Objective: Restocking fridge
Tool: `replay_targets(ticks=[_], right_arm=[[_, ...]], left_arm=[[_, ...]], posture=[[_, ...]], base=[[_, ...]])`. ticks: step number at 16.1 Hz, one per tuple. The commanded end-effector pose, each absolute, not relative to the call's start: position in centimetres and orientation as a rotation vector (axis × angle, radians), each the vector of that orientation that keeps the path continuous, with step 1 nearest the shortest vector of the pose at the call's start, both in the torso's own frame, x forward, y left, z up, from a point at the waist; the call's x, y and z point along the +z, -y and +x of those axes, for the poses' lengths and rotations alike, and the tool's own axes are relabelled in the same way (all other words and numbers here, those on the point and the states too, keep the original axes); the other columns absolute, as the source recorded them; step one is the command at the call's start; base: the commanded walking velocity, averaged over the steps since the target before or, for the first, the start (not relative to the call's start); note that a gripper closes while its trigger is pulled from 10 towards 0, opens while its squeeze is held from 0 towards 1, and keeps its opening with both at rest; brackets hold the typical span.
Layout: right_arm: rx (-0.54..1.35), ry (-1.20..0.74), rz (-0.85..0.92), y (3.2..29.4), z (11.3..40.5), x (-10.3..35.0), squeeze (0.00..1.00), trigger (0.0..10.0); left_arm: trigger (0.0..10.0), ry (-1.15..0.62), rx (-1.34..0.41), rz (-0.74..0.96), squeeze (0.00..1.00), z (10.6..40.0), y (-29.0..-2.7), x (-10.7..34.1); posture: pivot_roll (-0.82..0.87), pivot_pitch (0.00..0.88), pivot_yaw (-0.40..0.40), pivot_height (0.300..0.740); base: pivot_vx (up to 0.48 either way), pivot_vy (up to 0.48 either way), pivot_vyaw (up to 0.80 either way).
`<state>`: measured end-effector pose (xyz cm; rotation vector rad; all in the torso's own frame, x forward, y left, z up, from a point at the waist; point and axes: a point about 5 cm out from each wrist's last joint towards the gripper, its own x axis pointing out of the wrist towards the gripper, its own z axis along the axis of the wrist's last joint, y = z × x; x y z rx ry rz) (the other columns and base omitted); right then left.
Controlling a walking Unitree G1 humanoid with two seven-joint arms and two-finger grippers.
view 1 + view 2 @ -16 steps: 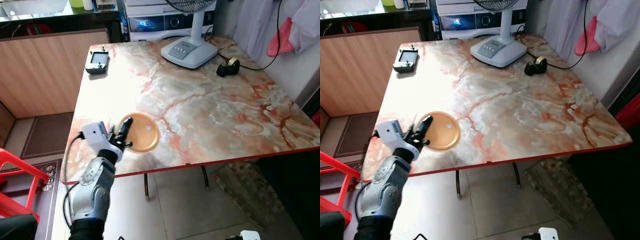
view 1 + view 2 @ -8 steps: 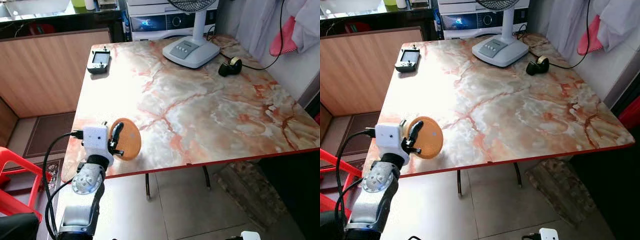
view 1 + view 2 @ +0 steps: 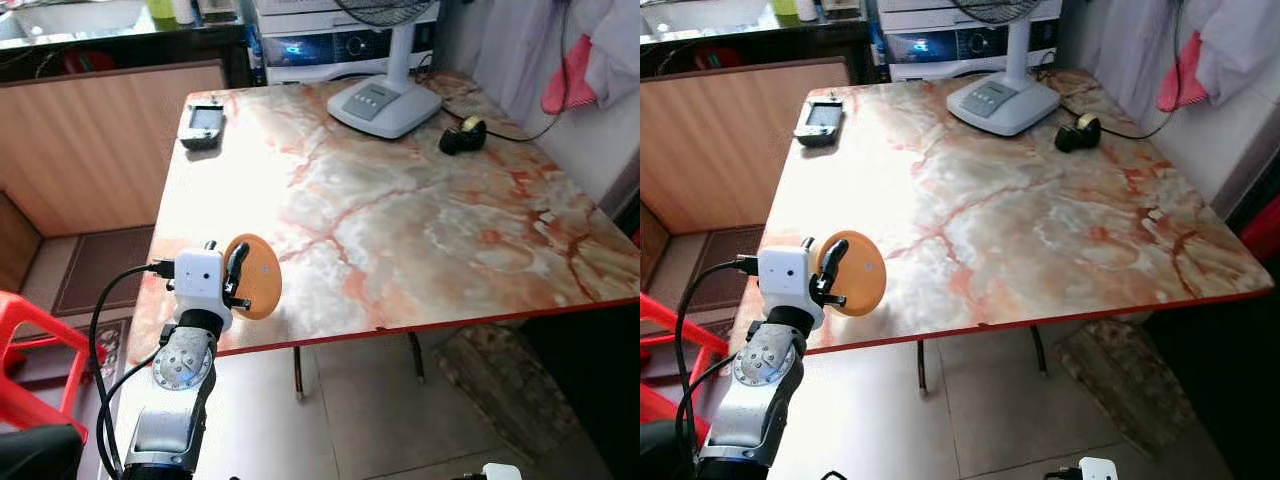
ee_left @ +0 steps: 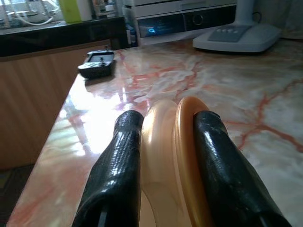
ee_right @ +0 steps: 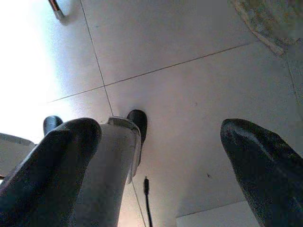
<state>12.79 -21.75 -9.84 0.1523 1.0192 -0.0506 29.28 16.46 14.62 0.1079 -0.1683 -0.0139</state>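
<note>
A small round tub with an orange lid (image 3: 257,290) stands on edge above the near left corner of the marble table (image 3: 420,210), lifted off its top. My left gripper (image 3: 236,278) is shut on the tub, one black finger on each face; in the left wrist view the tub's rim (image 4: 170,156) sits squeezed between the fingers (image 4: 116,170). My right gripper (image 5: 161,156) hangs low over the tiled floor (image 5: 189,71), open with nothing between its fingers.
On the table's far side stand a white fan base (image 3: 385,103), a black tape dispenser (image 3: 461,136) with a cord, and a grey handheld device (image 3: 204,124). A red plastic chair (image 3: 25,345) is at my left. A wooden partition (image 3: 90,150) runs behind the table's left side.
The tub was already held tilted above the table a second ago; my left gripper has tipped it upright. Since half a second ago it has barely moved.
</note>
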Motion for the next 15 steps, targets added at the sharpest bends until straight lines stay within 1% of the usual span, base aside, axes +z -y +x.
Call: replay_targets(ticks=[1, 5, 10, 15], right_arm=[[-0.063, -1.024, 0.165, 21.70, 12.40, -9.97, 0.00, 10.0], [-0.069, -1.024, 0.166, 21.79, 12.45, -9.94, 0.00, 10.0], [-0.069, -1.023, 0.162, 21.97, 12.57, -9.87, 0.00, 10.0], [-0.069, -1.023, 0.161, 22.03, 12.60, -9.85, 0.00, 10.0]], left_arm=[[10.0, 0.192, 0.000, 0.116, 0.00, 29.44, -16.64, 14.93], [10.0, 0.197, -0.009, 0.112, 0.00, 29.50, -16.49, 15.08], [10.0, 0.197, 0.005, 0.095, 0.00, 29.50, -16.49, 14.99], [10.0, 0.198, 0.009, 0.092, 0.00, 29.54, -16.49, 15.00]], posture=[[0.09, 0.045, 0.009, 0.740], [0.10, 0.050, 0.005, 0.740], [0.10, 0.053, -0.003, 0.740], [0.10, 0.052, -0.005, 0.740]], base=[[0.000, 0.000, 0.00], [0.000, 0.000, 0.00], [0.000, 0.278, 0.00], [0.000, 0.456, 0.00]])
